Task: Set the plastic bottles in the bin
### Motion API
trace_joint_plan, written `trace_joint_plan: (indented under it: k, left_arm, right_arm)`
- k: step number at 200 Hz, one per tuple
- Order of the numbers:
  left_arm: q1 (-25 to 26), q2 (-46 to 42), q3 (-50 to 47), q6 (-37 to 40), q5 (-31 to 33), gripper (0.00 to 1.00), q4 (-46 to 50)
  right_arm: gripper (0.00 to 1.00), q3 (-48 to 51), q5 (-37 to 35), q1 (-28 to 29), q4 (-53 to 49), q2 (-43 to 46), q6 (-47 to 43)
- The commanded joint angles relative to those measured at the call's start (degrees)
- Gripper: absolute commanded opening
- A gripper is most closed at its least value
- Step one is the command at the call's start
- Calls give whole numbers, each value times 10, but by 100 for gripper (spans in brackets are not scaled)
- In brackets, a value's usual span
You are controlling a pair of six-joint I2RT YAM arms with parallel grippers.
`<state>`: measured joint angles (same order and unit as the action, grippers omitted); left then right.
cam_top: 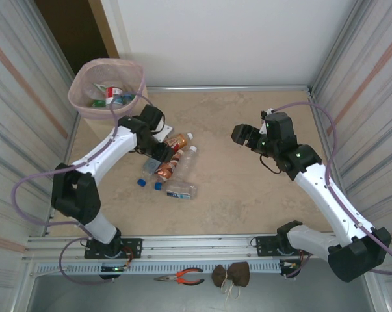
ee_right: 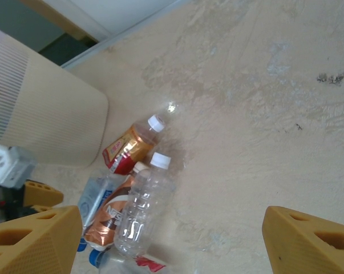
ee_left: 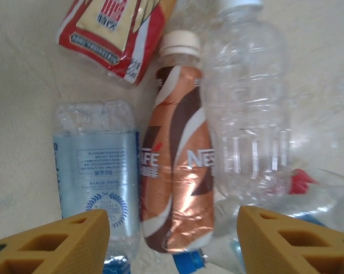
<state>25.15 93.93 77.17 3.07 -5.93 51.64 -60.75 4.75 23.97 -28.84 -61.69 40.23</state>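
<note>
Several plastic bottles lie in a heap left of the table's middle. My left gripper hangs open just above them, its jaws either side of a brown-labelled bottle without touching it. Beside that bottle lie a blue-labelled water bottle, a clear white-capped bottle and a red-and-gold labelled one. A blue-capped bottle lies across the near end. The bin stands at the far left corner with bottles inside. My right gripper is open, high over bare table.
Corrugated walls close both sides of the table. Pliers and a brown pouch lie on the front rail below the arm bases. Bare tabletop stretches between the heap and the right arm.
</note>
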Motion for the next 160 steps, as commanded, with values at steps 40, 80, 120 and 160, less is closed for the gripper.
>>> trace_joint_plan:
  k: [40, 80, 120, 160]
  left_arm:
    - [2, 70, 29, -7, 73, 65, -6]
    - [-7, 106, 57, -6, 74, 66, -1]
    - [-19, 134, 81, 0, 63, 71, 4]
    - [-26, 157, 81, 4, 60, 71, 6]
  right_arm:
    - [81, 8, 0, -4, -5, 17, -2]
    - [82, 9, -4, -7, -5, 17, -4]
    - [82, 8, -7, -12, -7, 18, -7]
    - [82, 9, -6, -15, -8, 18, -8]
